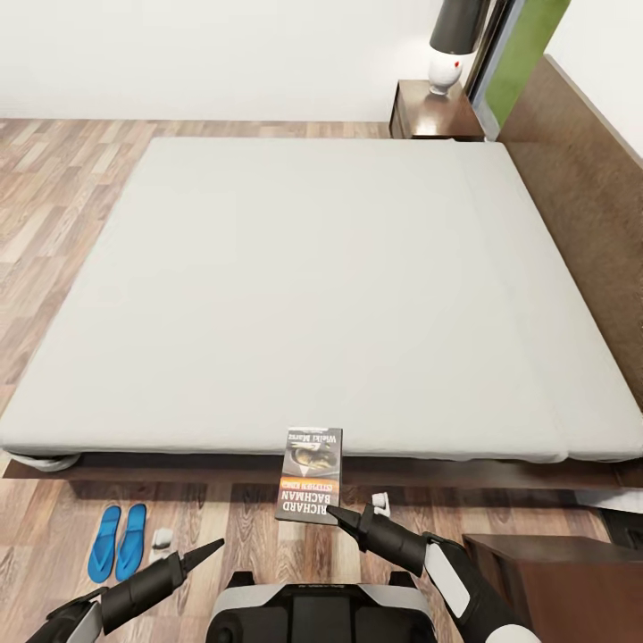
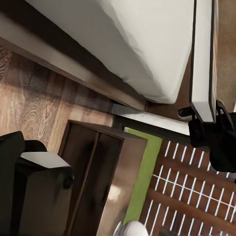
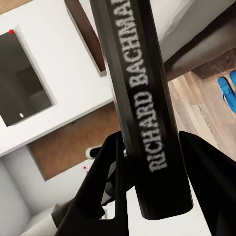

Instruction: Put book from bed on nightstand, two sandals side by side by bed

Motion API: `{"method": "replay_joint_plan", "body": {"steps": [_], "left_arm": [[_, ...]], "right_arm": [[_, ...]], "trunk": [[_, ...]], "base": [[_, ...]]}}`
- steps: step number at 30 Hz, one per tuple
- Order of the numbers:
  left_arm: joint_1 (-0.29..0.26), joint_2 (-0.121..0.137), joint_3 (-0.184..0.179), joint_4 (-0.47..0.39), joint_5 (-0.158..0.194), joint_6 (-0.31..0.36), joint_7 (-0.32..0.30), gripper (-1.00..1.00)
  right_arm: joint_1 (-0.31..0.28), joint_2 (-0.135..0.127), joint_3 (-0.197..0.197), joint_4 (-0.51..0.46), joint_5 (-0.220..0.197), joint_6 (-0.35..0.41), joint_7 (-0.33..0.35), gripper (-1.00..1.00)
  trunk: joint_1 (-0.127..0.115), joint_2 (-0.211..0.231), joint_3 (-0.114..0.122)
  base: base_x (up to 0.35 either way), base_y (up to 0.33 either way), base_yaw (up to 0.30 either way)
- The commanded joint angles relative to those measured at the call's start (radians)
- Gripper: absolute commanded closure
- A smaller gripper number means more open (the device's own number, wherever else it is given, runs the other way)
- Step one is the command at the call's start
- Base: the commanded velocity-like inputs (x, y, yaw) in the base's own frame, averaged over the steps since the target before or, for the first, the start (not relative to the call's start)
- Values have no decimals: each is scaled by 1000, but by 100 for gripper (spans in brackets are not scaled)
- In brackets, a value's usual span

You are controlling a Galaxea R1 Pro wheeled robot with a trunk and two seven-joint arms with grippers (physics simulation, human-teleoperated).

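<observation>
The book (image 1: 310, 473), dark with an orange band, hangs tilted at the bed's (image 1: 295, 286) near edge with my right gripper (image 1: 355, 509) shut on its lower end. In the right wrist view its spine (image 3: 142, 108), lettered "Richard Bachman", sits between the two black fingers (image 3: 105, 177). The two blue sandals (image 1: 118, 540) lie side by side on the floor by the bed's near left corner. My left gripper (image 1: 190, 541) hovers just to their right, open and holding nothing. One nightstand (image 1: 435, 112) stands beyond the bed's far corner. Another nightstand (image 1: 558, 580) is right of my right arm.
A lamp (image 1: 451, 45) with a white base and dark shade stands on the far nightstand. The dark headboard (image 1: 580, 179) runs along the bed's right side. Wood-plank floor (image 1: 54, 196) lies left of the bed. In the left wrist view a green wall panel is beside the near nightstand (image 2: 98, 182).
</observation>
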Motion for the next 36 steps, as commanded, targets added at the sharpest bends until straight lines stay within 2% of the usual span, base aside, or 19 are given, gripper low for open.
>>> {"method": "replay_joint_plan", "body": {"steps": [1, 2, 9, 14, 15, 16, 19, 20, 23, 24, 26, 27, 30, 36], "left_arm": [[0, 0, 2, 8, 0, 10, -3, -100], [0, 1, 3, 30, -1, 9, -1, -100], [0, 3, 3, 32, -1, 6, 0, -100], [0, 6, 3, 55, -1, -49, 1, -100], [0, 13, 3, 113, -2, -138, 84, -100], [0, 18, 3, 125, -2, -156, 111, -100], [1, 39, 0, 200, -3, -271, 321, -100], [1, 40, 0, 210, -3, -290, 358, -100], [1, 26, -3, 241, -4, -373, 595, -100], [1, 24, -3, 243, -4, -380, 634, -100], [1, 10, -4, 248, -5, -397, 760, -100], [1, 3, -4, 249, -5, -402, 795, -100], [1, -8, -4, 251, -5, -408, 840, -100], [1, -9, -2, 252, -3, -411, 862, -100]], "right_arm": [[0, 0, 2, 0, -7, 7, -1, 100], [0, 0, 2, 0, -7, 7, 0, 100], [0, 1, 2, 0, -6, 7, 0, 100], [0, 1, 2, 1, -6, 6, -1, 100], [0, 0, 2, 1, -6, 6, -1, 100], [0, -1, 2, 1, -6, 6, -1, 100], [0, -2, 2, 1, -6, 6, -1, 100], [0, -2, 2, 1, -6, 6, -1, 100], [0, -2, 1, 0, -6, 7, -1, 100], [0, -2, 1, 1, -6, 7, -1, 100], [0, -2, 1, 0, -6, 7, -1, 100], [0, -2, 1, 0, -6, 7, 0, 100], [0, -2, 2, 0, -6, 7, 0, 100], [0, -2, 2, 0, -6, 7, 1, 100]], "trunk": [[0, -1, -1], [0, -1, 0], [0, -1, 8], [0, -1, 16], [0, -1, 17], [0, -1, 19], [0, -1, 24], [0, -1, 26], [0, -1, 30], [0, -1, 32], [0, -1, 35], [0, -1, 37], [0, -1, 42], [0, -1, 51]], "base": [[0, 0, 0], [0, 0, 0], [0, 0, 0], [0, 0, 0], [0, 0, 0], [0, 0, 0], [0, 0, 0], [0, 0, 0], [0, 0, 0], [0, 0, 0], [0, 0, 0], [0, 0, 0], [0, 0, 0], [0, 0, 0]]}}
